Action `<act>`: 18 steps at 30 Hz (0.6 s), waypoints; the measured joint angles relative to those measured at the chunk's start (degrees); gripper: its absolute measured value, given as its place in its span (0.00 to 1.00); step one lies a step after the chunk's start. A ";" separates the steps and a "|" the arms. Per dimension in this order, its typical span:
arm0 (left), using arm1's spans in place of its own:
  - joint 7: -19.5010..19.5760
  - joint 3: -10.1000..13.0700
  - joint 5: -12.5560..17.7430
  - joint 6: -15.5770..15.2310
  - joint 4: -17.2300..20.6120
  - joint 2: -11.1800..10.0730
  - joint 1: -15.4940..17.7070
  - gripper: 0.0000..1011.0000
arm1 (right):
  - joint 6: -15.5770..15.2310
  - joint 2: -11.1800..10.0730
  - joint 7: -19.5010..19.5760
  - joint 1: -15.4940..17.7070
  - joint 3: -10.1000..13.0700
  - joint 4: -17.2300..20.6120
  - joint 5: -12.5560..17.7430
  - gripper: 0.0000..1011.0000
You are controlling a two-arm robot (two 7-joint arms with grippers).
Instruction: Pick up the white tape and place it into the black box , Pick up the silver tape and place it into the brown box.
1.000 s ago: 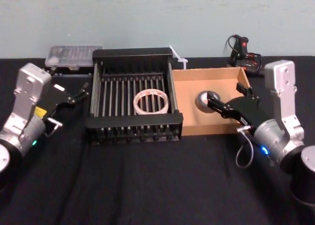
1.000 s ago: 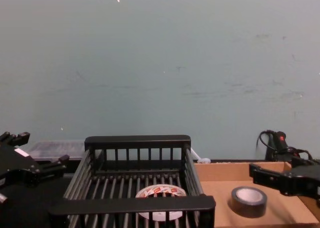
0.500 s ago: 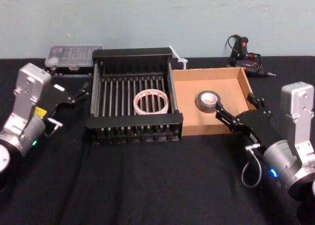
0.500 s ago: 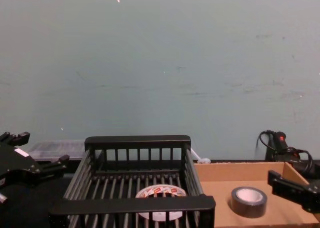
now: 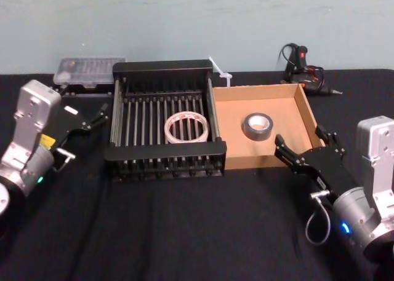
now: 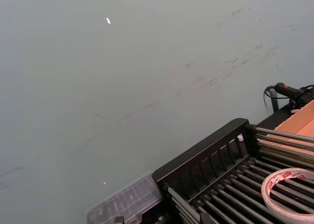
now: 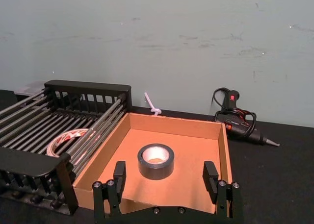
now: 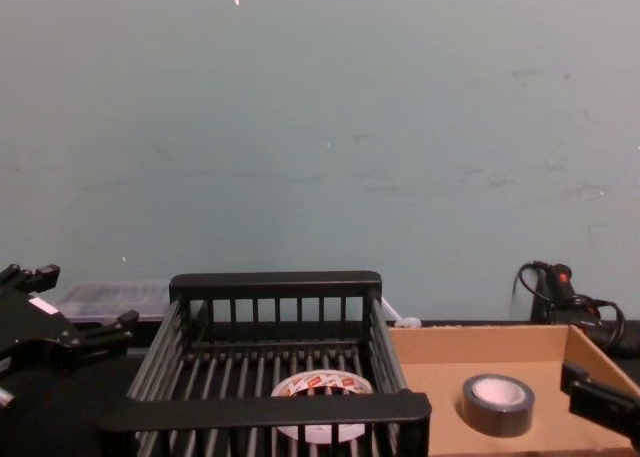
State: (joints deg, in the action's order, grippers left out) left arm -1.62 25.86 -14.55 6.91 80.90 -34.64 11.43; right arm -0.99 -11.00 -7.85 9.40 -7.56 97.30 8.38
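Resting in their boxes: white tape [image 5: 186, 126] flat in the black box [image 5: 161, 147], silver tape [image 5: 257, 126] in the brown box [image 5: 300, 114].
Both look stiff and light, best gripped across the rim; right hand [image 5: 305, 152] released, near the brown box; left hand [image 5: 88, 118] released beside the black box.

The robot's right gripper [image 5: 305, 152] hangs low at the right with its black fingers [image 7: 119, 174] spread wide and nothing between them, while the left gripper [image 5: 92, 116] rests at the far left, fingers parted and pointing inward.
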 joint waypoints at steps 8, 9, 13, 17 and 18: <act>0.00 0.00 0.00 0.00 0.00 0.00 0.00 0.99 | 0.93 0.37 -0.10 0.76 -0.11 0.05 -1.38 0.99; 0.00 0.00 0.00 0.00 0.00 0.00 0.00 0.99 | 0.97 0.37 -0.31 0.76 -0.11 0.01 -1.38 0.99; 0.00 0.00 0.00 0.00 0.00 0.00 0.00 0.99 | 0.98 0.36 -0.32 0.76 -0.12 -0.01 -1.38 0.99; 0.00 0.00 0.00 0.00 0.00 0.00 0.00 0.99 | 0.98 0.36 -0.30 0.75 -0.15 -0.03 -1.38 0.99; 0.00 0.00 0.00 0.00 0.00 0.00 0.00 0.99 | 0.97 0.36 -0.29 0.74 -0.15 -0.04 -1.38 0.99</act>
State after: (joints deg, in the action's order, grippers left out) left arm -1.62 25.86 -14.54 6.91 80.90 -34.64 11.43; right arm -0.01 -10.64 -8.15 10.14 -7.71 97.26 7.00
